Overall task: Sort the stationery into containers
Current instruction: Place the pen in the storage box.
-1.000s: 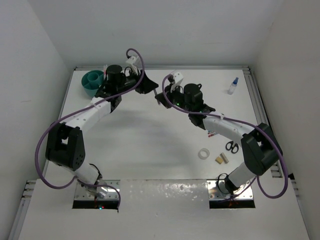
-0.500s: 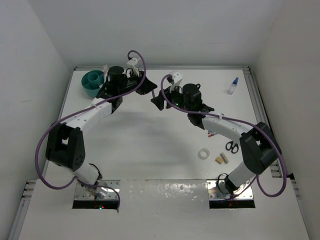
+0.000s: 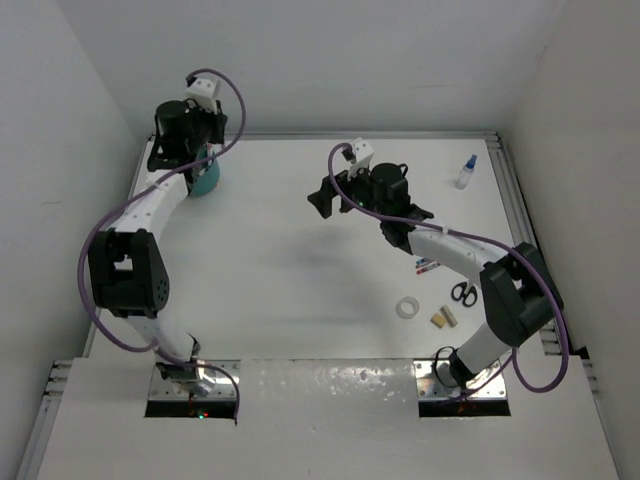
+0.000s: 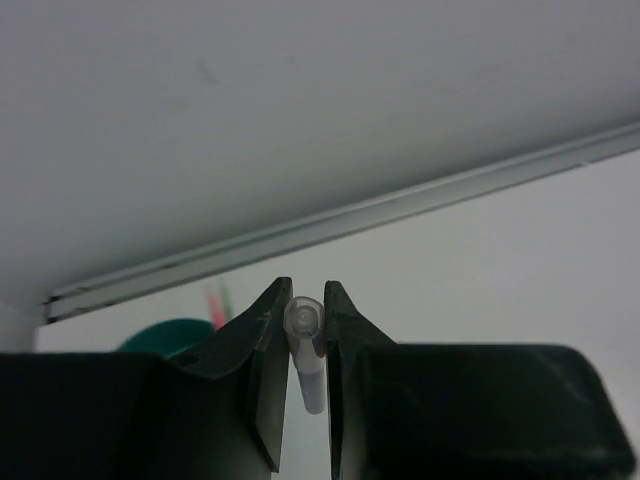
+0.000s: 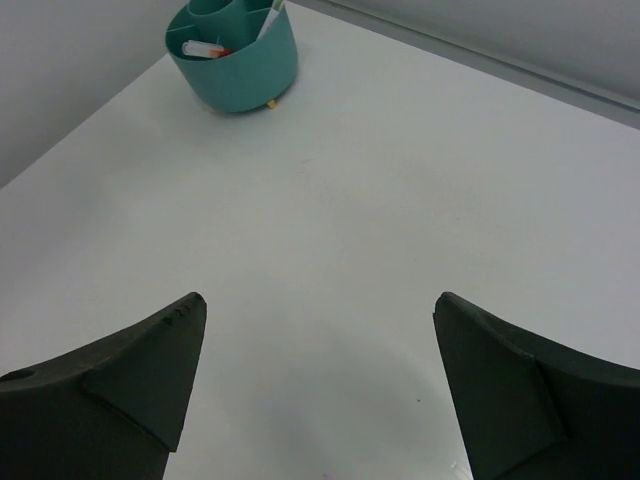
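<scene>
Tape ring, tan blocks and scissors lie loose at 5 o'clock, toward the front edge. Mid-table the right gripper hangs wide apart, empty, with open room around it. At 10 o'clock the left gripper pinches a clear pen high by the teal pot. Crowded by the corner walls, a skewed release could drop it outside the rim.

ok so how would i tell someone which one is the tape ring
On the table, look near the right arm's base, where a few small things lie together. The tape ring is the leftmost: white, round, with a hole, unlike the tan blocks and black-handled scissors beside it.
</scene>
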### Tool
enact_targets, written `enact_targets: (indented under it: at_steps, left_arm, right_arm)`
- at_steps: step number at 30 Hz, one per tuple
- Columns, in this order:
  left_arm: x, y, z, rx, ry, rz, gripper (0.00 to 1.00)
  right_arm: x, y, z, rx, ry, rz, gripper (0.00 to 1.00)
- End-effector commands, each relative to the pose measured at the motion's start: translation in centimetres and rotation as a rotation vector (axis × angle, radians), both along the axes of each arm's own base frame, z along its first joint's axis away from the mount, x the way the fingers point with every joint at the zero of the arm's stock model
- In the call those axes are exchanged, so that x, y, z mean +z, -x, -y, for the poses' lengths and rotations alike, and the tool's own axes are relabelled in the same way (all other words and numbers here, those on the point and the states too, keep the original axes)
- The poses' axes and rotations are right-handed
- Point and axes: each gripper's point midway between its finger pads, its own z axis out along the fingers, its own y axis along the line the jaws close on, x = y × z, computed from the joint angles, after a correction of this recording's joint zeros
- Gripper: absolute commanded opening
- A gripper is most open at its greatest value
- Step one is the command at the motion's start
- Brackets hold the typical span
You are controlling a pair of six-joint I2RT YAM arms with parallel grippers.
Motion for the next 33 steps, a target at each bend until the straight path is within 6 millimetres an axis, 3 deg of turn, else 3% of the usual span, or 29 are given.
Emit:
enact_targets:
  at_steps: [1,4,10,17,22,26,27,31,32,33]
  left_arm:
    - [2.5,-3.0,-5.9,0.123,-0.106,0.134,0.0]
    - [0.5,-4.8,-7.8,0.135,-0.155,0.136,0.0]
    - [-2.4,-7.3,-8.9,0.137,-0.166,0.117,0.0]
    - [-5.1,-7.7,-10.2,0.167,-0.128,0.066,0.0]
    - [-7.4,-7.4,-10.0,0.166,-0.115,0.022,0.01]
    - [-8.6,-7.4,-10.6,0.202,-0.113,-0.013,0.28]
    - [-8.7,-7.4,-10.8,0.212,-0.108,-0.017,0.39]
    - [-7.2,-7.5,-11.3,0.233,-0.1,0.008,0.48]
    - [-7.1,-7.5,-11.5,0.247,-0.098,0.003,0.5]
    - [-6.0,-7.7,-11.7,0.258,-0.09,0.019,0.5]
  right_arm:
    - [0.3,-0.7,0.5,-0.017,0.003,0.017,0.93]
    - [-0.2,-1.2,1.0,-0.029,0.011,0.003,0.93]
    - [-1.0,-1.9,1.8,-0.049,0.036,-0.027,0.93]
    - [-1.7,-2.0,2.9,-0.08,0.057,-0.055,0.93]
    - [-2.1,-1.8,3.4,-0.096,0.072,-0.067,0.93]
    - [-2.1,-1.8,4.4,-0.139,0.08,-0.086,0.94]
    - [-1.8,-1.8,4.7,-0.156,0.075,-0.092,0.93]
    - [-2.4,-1.7,7.1,-0.273,0.101,-0.181,0.89]
    - [-2.8,-1.8,8.0,-0.314,0.114,-0.198,0.85]
    - [-2.5,-1.6,8.5,-0.333,0.112,-0.213,0.72]
